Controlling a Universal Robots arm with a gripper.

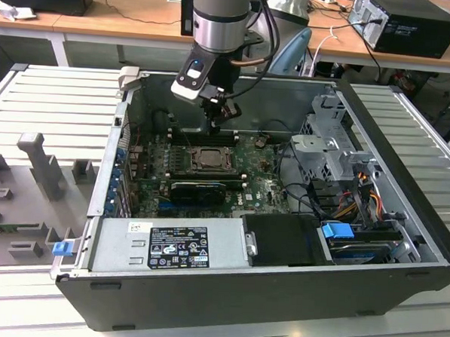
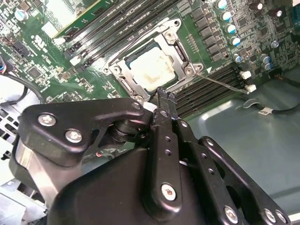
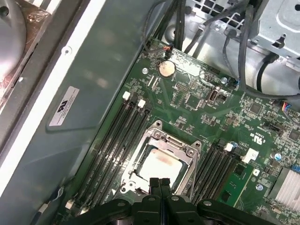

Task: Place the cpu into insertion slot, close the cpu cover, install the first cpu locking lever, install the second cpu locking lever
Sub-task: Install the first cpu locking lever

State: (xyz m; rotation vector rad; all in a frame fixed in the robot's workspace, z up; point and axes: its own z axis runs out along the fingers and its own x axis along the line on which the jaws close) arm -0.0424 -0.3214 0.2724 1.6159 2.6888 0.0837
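The cpu (image 2: 150, 70) (image 3: 159, 165), with a dull silver face, lies flat in the insertion slot (image 1: 189, 159) on the green motherboard. The cpu cover (image 2: 121, 69) (image 3: 190, 154), a metal frame plate, lies down around the chip. A thin locking lever (image 2: 220, 82) angles away from one socket corner, across the black memory slots. My gripper (image 1: 220, 114) (image 2: 164, 99) (image 3: 160, 183) hangs just above the socket's edge, its two black fingers pressed together and holding nothing. In the exterior view it sits slightly behind the socket.
The motherboard lies inside an open computer case (image 1: 226, 289). Memory slots (image 3: 117, 136) flank the socket. A long black card (image 1: 197, 190) lies in front of it, a power supply (image 1: 168, 245) nearer still. A drive cage (image 1: 328, 136) and cables (image 1: 300, 180) fill the exterior view's right.
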